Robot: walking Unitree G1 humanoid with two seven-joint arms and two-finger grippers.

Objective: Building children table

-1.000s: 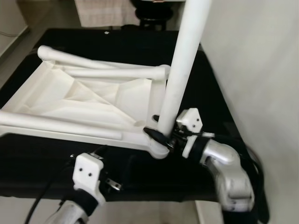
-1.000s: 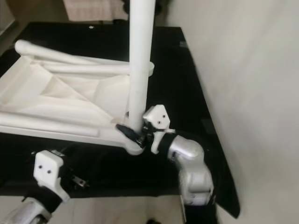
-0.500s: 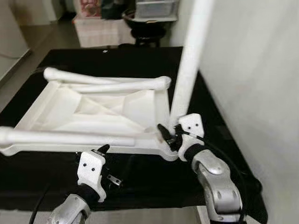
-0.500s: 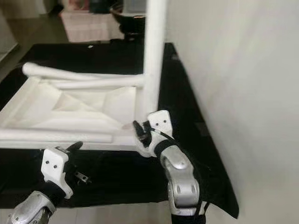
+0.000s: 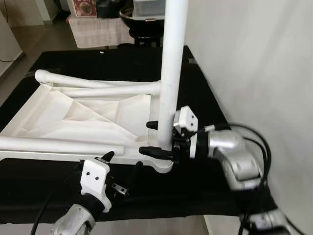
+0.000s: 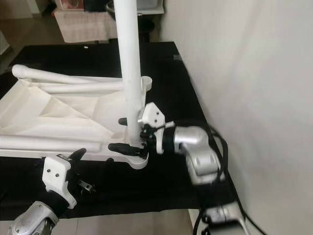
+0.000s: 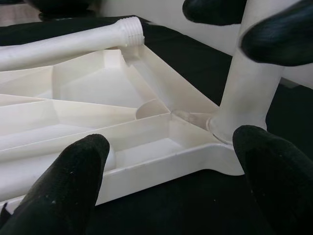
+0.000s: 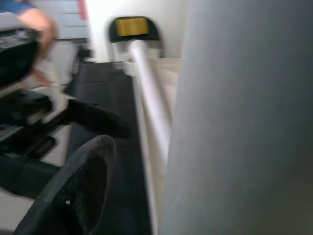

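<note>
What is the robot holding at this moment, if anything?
The right gripper is open around the upright white table leg near its lower end, just above the corner socket of the upturned tabletop. The left gripper is open and holds nothing.

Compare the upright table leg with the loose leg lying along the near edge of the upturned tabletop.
The upright leg stands vertical, its base seated in the near right corner socket of the tabletop; the loose leg lies flat along the near edge. The right pincer has its black fingers around the upright leg's base; nothing holds the loose leg, though the left pincer hovers open near it. Both are plain white round tubes.
</note>
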